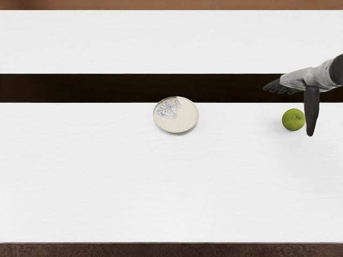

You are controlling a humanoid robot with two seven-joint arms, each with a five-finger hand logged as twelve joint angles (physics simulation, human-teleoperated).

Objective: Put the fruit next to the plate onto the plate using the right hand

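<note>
My fingers (pixel 276 87) are stretched out flat and spread, dark tips pointing toward the picture's left, and they have hold of nothing. My thumb (pixel 311 115) hangs straight down from the palm, well apart from the other four, so the whole right hand (pixel 299 82) is wide open. The arm behind it comes in grey from the right edge, slanting down a little toward the wrist.

Right beside that thumb, on its left, sits the green apple (pixel 293 119). From this angle thumb and apple look nearly edge to edge; whether they touch, I cannot tell. The apple rests on the white table (pixel 161 182), under my outstretched fingers and a bit nearer the camera, close to the right side.

Moving further left: the plate (pixel 176 114), round and pale with a blue-grey pattern (pixel 169 108) on its upper left part, lies well apart from the apple, around the middle of the table's far edge. It carries nothing.

Behind plate and hand runs a dark gap (pixel 107 88), and my fingers show up against it. Beyond that lies another white surface (pixel 161 43).
</note>
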